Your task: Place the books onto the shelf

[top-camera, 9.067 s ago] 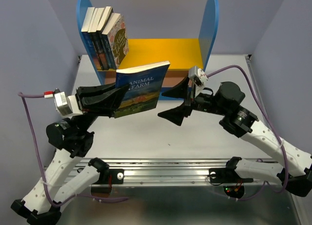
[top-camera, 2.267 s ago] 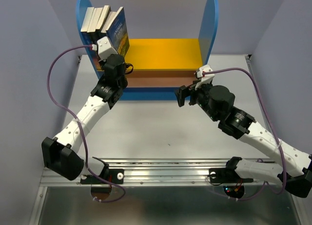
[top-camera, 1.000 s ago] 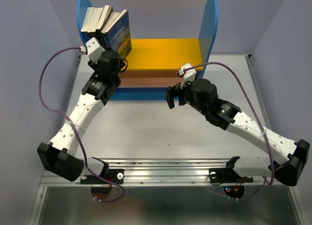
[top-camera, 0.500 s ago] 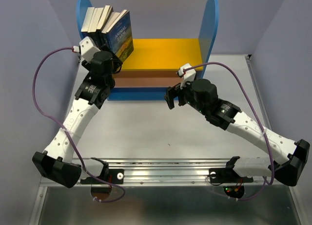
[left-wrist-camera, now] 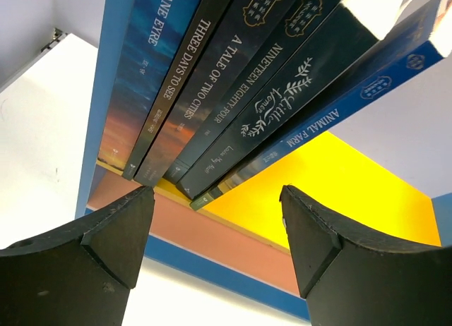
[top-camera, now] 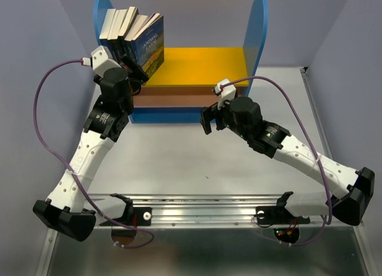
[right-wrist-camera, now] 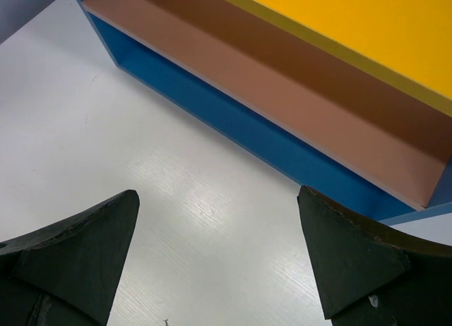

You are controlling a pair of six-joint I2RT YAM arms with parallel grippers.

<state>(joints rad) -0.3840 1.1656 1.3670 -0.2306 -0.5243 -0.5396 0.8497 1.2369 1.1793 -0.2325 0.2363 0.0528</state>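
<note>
Several books (top-camera: 132,36) lean to the left against the shelf's left blue panel, standing on the yellow board (top-camera: 203,62). In the left wrist view their spines (left-wrist-camera: 233,93) read from Jane Eyre to Animal Farm (left-wrist-camera: 332,118), the outermost. My left gripper (top-camera: 136,70) hangs open just in front of and below them, empty (left-wrist-camera: 217,199), touching no book. My right gripper (top-camera: 213,117) is open and empty (right-wrist-camera: 217,199) over the white table, in front of the shelf's blue base (right-wrist-camera: 233,121) and brown lower board (right-wrist-camera: 282,79).
The right part of the yellow board and the brown lower board (top-camera: 179,97) hold no books. Grey walls close in both sides. A metal rail (top-camera: 203,204) runs along the near edge, and purple cables (top-camera: 45,103) loop off each wrist.
My left gripper has moved in toward the books at the shelf's left and opened wider. The Animal Farm book has gone from my left gripper to leaning on the others. The right arm has moved lower.
</note>
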